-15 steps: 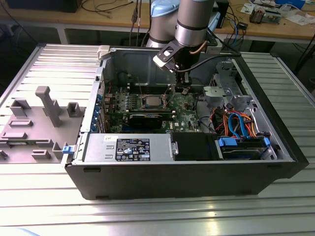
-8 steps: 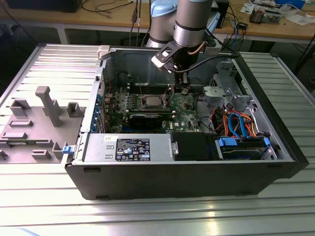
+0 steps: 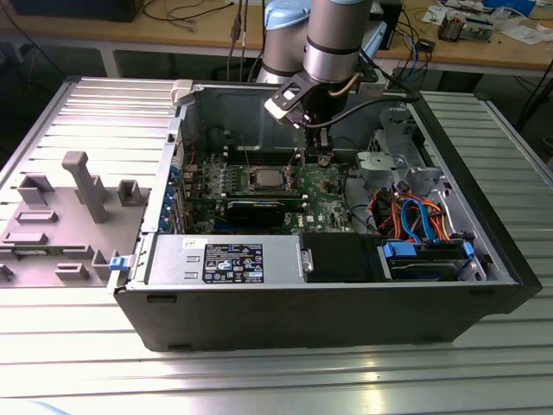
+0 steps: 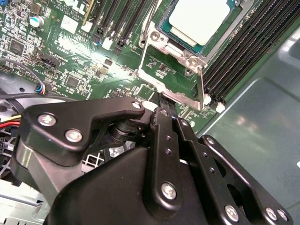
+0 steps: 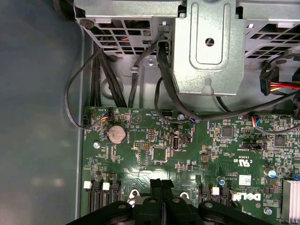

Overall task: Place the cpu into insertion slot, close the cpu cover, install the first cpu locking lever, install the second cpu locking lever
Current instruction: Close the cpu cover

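The cpu (image 4: pixel 200 18), a silver-topped square chip, lies in the insertion slot (image 4: pixel 165 29) on the green motherboard (image 4: pixel 70 61). The cpu cover (image 4: pixel 174 96), a silver frame with a square window, stands swung open off the slot on the side toward my gripper. My gripper (image 4: pixel 168 115) is shut, its black fingertips pressed together right at the cover's free edge; I see nothing held between them. In the exterior view the gripper (image 3: pixel 304 154) hangs inside the case just to that view's right of the slot (image 3: pixel 266 179). The first wrist view shows the shut fingers (image 5: pixel 156 187) over the board.
Black memory slots (image 4: pixel 243 51) flank the socket. A round coin battery (image 5: pixel 116 134) sits on the board near black cables (image 5: pixel 101 70) and a metal drive cage (image 5: pixel 208 42). The case walls (image 3: pixel 302 303) box in the board; a grey fixture (image 3: pixel 78 181) lies outside.
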`<state>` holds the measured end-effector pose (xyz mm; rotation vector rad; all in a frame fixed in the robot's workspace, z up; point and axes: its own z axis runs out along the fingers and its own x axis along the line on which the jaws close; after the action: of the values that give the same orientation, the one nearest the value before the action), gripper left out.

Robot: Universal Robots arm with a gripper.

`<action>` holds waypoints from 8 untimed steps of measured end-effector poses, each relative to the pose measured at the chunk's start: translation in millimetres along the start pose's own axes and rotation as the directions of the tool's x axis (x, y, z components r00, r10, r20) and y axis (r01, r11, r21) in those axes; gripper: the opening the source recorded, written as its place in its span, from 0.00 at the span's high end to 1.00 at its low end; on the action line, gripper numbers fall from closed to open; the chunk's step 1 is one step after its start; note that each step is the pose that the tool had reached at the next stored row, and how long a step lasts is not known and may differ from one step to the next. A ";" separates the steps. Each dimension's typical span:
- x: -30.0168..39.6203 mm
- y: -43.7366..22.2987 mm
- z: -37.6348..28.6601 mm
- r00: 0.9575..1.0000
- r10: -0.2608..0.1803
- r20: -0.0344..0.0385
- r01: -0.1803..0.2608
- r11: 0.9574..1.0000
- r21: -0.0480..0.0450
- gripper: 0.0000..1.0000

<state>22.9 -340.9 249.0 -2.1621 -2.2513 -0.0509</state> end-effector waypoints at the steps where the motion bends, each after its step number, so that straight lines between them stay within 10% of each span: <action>1: 0.0 -0.3 0.0 1.000 0.000 0.000 0.000 1.000 0.000 0.89; 8: 0.1 -2.9 0.3 1.000 0.000 0.000 0.000 1.000 0.000 0.89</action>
<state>20.0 -340.9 248.8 -2.1620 -2.2512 -0.0510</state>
